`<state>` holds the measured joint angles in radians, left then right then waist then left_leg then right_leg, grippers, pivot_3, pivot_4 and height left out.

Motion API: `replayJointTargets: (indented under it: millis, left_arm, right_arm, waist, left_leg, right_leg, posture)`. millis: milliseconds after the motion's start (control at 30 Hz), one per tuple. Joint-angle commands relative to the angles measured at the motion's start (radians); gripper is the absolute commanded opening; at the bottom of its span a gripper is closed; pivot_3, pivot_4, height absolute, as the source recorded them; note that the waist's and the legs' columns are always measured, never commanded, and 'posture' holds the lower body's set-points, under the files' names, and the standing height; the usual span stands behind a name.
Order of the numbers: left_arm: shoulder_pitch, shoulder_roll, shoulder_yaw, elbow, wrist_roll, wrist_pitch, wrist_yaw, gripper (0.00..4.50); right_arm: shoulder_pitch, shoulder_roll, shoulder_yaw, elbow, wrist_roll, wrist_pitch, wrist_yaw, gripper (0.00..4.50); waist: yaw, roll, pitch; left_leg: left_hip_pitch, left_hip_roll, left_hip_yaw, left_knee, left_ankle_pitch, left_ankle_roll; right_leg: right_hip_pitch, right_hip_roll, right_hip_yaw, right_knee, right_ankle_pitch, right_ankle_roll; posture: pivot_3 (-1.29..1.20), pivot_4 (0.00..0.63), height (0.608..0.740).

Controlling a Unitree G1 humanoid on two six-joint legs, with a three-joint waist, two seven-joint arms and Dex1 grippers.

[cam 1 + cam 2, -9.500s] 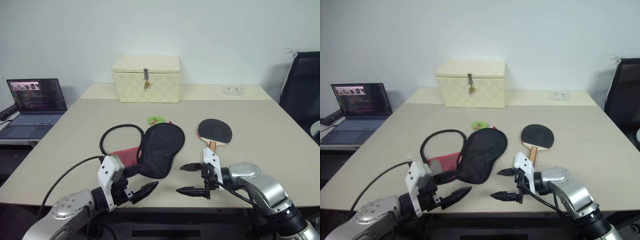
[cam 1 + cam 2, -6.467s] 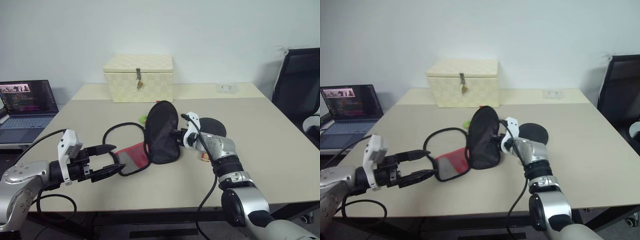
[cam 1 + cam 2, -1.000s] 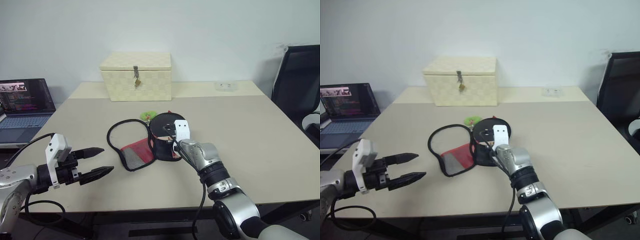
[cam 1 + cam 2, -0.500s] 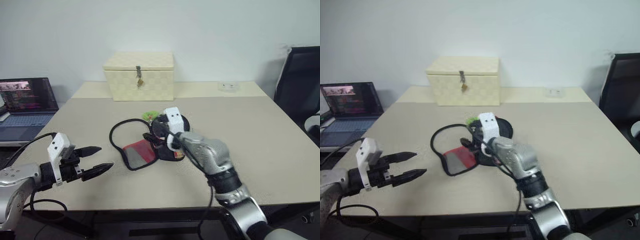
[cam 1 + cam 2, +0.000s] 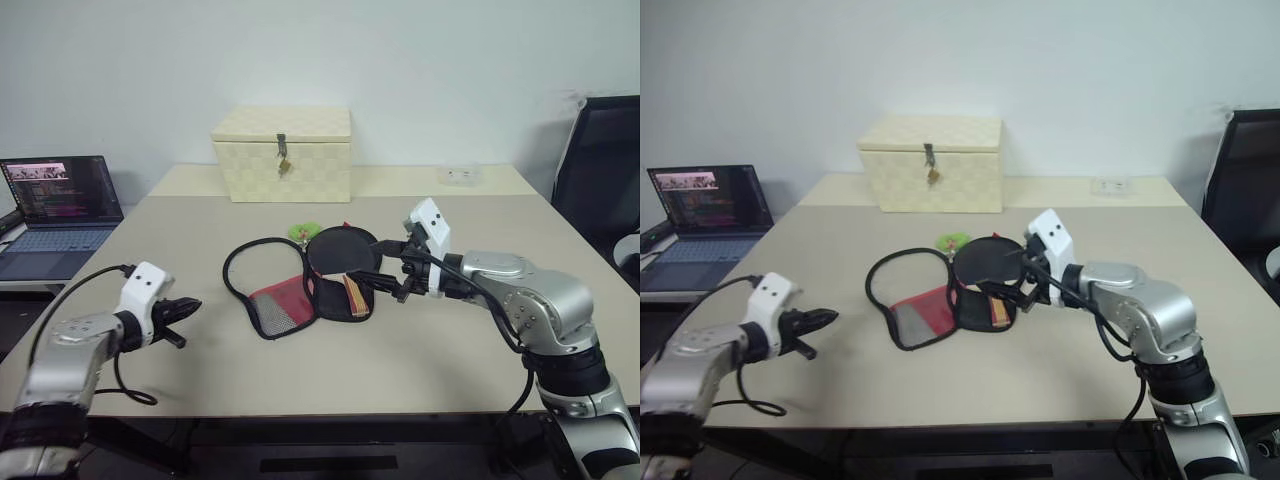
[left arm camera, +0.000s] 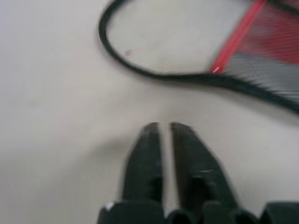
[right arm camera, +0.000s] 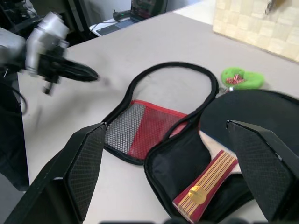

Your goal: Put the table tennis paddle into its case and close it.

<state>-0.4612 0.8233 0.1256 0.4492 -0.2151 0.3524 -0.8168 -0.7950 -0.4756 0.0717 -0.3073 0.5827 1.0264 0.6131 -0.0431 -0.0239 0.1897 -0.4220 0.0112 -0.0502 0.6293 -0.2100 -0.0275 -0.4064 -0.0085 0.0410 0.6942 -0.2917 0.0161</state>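
Compared with a second ago, your right gripper [image 5: 385, 276] has pulled up and back off the case [image 5: 318, 292] and now hovers beside it, jaws spread wide and holding nothing. Your left gripper [image 5: 181, 317], which was gaping a second ago, has snapped shut on nothing and sits low over the table [image 5: 470, 235], well apart from the case. The table tennis paddle [image 5: 344, 262] lies in the opened case: round black rubber face and striped wooden handle [image 7: 205, 183] both resting in the soft black fabric half. The red mesh flap [image 7: 140, 130] lies unfolded flat, edged with a black zip loop; a fuzzy green charm [image 7: 242, 77] lies just behind. The table is smooth beige. A cream woven latched box [image 5: 283, 154] stands at the back, a laptop [image 5: 56, 216] on a side desk, a black chair [image 5: 603, 165] at the far right, all against a plain white wall.
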Motion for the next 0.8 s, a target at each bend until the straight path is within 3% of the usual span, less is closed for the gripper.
replayJointTargets:
  millis: [33, 400, 800]
  left_arm:
    - [-0.104, -0.012, -0.035, 0.139, 0.065, -0.080, 0.011, 0.02]
    - [-0.367, -0.188, -0.118, 0.502, 0.169, -0.240, 0.016, 0.02]
    - [-0.538, -0.345, -0.119, 0.205, 0.094, -0.154, -0.086, 0.02]
  right_arm:
    - [-0.014, -0.016, -0.024, -0.063, 0.028, -0.013, 0.025, 4.50]
    - [0.002, -0.025, -0.019, -0.069, 0.008, -0.031, 0.001, 4.50]
    - [-0.005, -0.064, -0.125, -0.035, 0.033, 0.002, -0.039, 4.50]
  waist:
    - [0.001, 0.000, 0.000]
    - [0.012, -0.001, 0.000]
    - [0.016, -0.002, 0.000]
  left_leg:
    - [0.000, 0.000, 0.000, 0.000, 0.000, 0.000]
    - [-0.001, -0.002, 0.000, 0.001, 0.000, 0.000]
    - [-0.005, -0.003, -0.002, 0.007, 0.000, 0.000]
  right_leg:
    - [0.000, 0.000, 0.000, 0.000, 0.000, 0.000]
    - [0.000, 0.000, -0.001, 0.002, 0.000, 0.000]
    - [0.000, 0.001, -0.004, 0.002, 0.000, 0.001]
  posture:
    - [0.00, 0.150, 0.740]
    - [0.00, 0.150, 0.740]
    - [0.00, 0.150, 0.740]
